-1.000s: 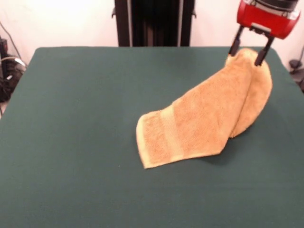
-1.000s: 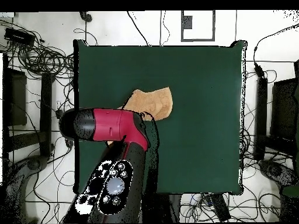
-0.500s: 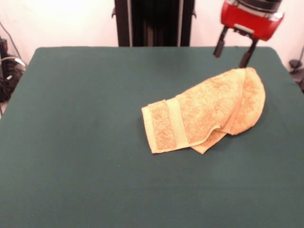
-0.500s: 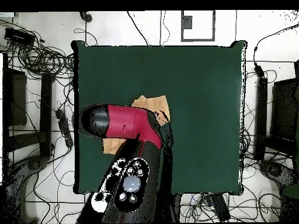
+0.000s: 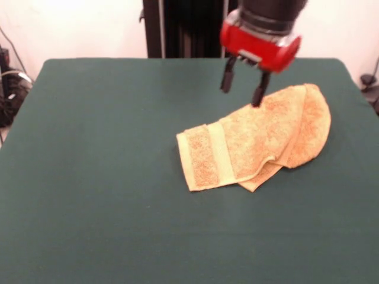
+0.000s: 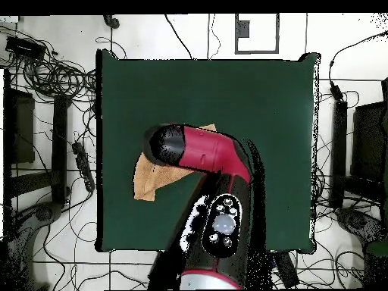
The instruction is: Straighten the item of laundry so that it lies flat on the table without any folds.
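The orange-tan towel lies folded over itself on the green table, right of centre in the front view, its woven band towards the left end. My gripper hangs open just above the towel's upper left edge, with nothing between its black fingers. In the overhead view the red arm covers most of the towel; only its lower left part and a small corner show, and the gripper itself is hidden under the arm.
Black stands and tangled cables ring the table on the floor. A black upright column rises behind the table's far edge.
The gripper has let go of the towel, which dropped and settled folded on the table. The open gripper then swung left across the front view and lower, over the towel's upper edge.
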Motion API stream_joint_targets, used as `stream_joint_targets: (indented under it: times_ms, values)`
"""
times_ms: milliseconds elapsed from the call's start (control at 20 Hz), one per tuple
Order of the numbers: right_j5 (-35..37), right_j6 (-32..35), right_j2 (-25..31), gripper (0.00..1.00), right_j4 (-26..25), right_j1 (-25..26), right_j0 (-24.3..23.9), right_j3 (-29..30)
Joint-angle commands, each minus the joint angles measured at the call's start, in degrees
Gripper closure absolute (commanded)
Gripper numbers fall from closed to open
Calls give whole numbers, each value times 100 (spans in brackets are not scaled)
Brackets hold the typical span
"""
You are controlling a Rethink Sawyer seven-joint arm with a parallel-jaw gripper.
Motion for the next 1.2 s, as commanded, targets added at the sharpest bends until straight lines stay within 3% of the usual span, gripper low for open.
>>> stream_joint_targets:
  times_ms: [50, 400, 800, 1200]
  values:
    - [112, -351, 903, 0, -351, 994, -323, -849]
    - [110, -298, 763, 0, -702, 1866, -437, -1956]
    - [478, -184, 749, 0, -795, 2231, -469, -2477]
    - [315, -87, 749, 0, -833, 2546, -415, -2656]
